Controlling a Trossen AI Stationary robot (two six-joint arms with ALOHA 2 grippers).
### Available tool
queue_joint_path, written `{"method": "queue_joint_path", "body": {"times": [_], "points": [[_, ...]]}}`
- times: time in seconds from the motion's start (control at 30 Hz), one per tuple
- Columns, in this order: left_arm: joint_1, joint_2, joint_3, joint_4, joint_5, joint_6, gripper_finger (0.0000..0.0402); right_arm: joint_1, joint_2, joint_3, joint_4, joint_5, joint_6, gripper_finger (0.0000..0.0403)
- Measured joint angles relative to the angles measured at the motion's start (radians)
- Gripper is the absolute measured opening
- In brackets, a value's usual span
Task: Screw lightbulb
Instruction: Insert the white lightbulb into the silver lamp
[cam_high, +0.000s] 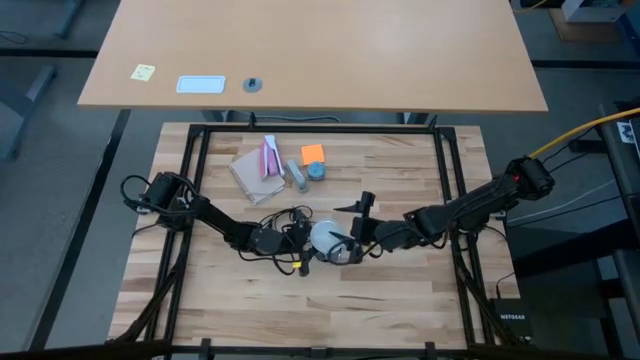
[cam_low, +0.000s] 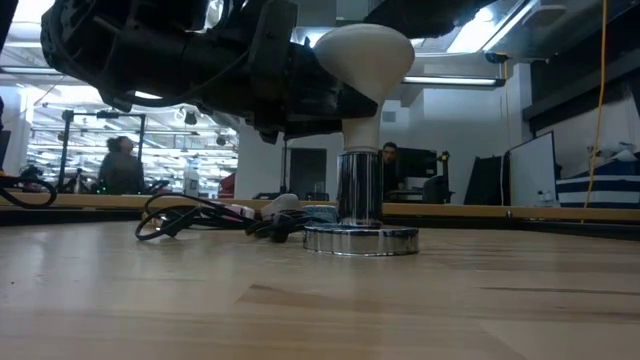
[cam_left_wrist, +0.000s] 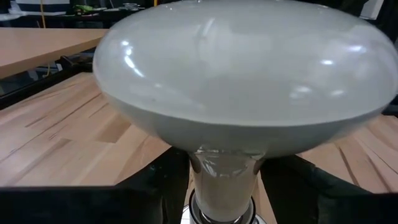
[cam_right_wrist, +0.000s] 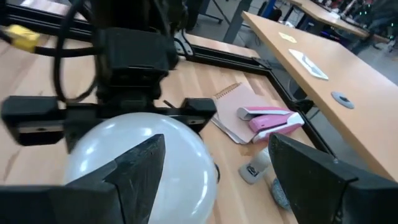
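The frosted white lightbulb (cam_high: 325, 238) stands upright at the table's middle. Its silver screw base sits in the round silver socket (cam_low: 360, 238), which rests on the table. The globe fills the left wrist view (cam_left_wrist: 249, 68) and also shows in the low view (cam_low: 364, 55). My left gripper (cam_high: 300, 240) reaches in from the left and is shut on the bulb's neck under the globe. My right gripper (cam_right_wrist: 224, 180) is open at the globe's right side. One of its fingers (cam_right_wrist: 134, 171) overlaps the globe (cam_right_wrist: 180, 155); I cannot tell whether it touches. My left gripper pinches the bulb's pale neck (cam_left_wrist: 224, 180) between its two fingers (cam_left_wrist: 158, 190), just under the globe and above the socket. The fingers come in level from the table's left and lie across the neck. The bulb stands upright in the socket.
The socket's black cord (cam_high: 280, 218) lies tangled behind my left gripper. A notebook (cam_high: 255, 175), a pink stapler (cam_high: 270, 155), an orange pad (cam_high: 313, 153) and a small blue-grey round piece (cam_high: 317, 170) lie toward the far edge. People stand in the room beyond (cam_low: 120, 165).
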Motion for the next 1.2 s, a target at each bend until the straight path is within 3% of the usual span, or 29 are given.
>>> {"method": "queue_joint_path", "body": {"times": [0.3, 0.63, 0.77, 1.2], "points": [[0.000, 0.000, 0.000, -0.001, -0.003, 0.000, 0.0170, 0.107, -0.056, 0.002, -0.003, 0.018, 0.026, 0.0292], [0.011, 0.000, -0.001, -0.001, -0.003, 0.000, 0.0170, 0.254, -0.050, 0.003, -0.240, -0.007, 0.514, 0.0292], [0.021, 0.000, -0.001, -0.001, -0.003, 0.000, 0.0170, 0.285, 0.017, 0.003, -0.284, 0.018, 0.635, 0.0292], [0.029, 0.000, -0.001, -0.001, -0.004, 0.000, 0.0170, 0.221, 0.296, 0.003, -0.170, 0.024, 0.746, 0.0292]]}}
